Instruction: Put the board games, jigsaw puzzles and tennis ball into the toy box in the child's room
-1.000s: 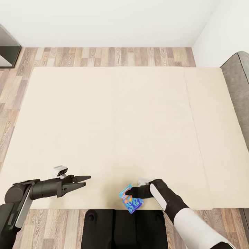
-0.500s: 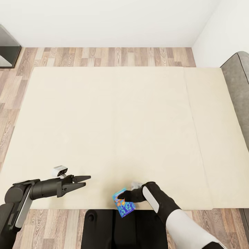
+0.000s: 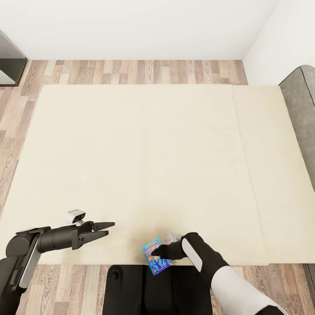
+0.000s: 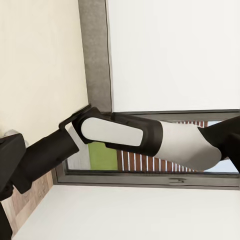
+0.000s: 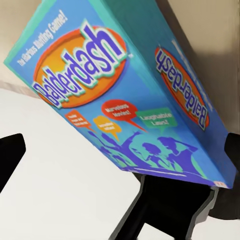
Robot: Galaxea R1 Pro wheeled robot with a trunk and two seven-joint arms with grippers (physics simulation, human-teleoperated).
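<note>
Here the right tool (image 3: pixel 156 253) is open at the blue board game (image 3: pixel 154 255) over the bed (image 3: pixel 131 153) edge.

One board game (image 3: pixel 156 256) — blue "Balderdash" box (image 5: pixel 125 95), single item of its kind. One bed (image 3: pixel 131 166), cream, one seam, so two sections. Two robot arms, two grippers — left gripper (image 3: pixel 107 229), right gripper (image 3: pixel 160 253). One grey upholstered piece (image 3: pixel 304 109) at bed's far right. One dark cabinet corner (image 3: pixel 9 61) by wall. Two white walls meeting at one corner.
</note>
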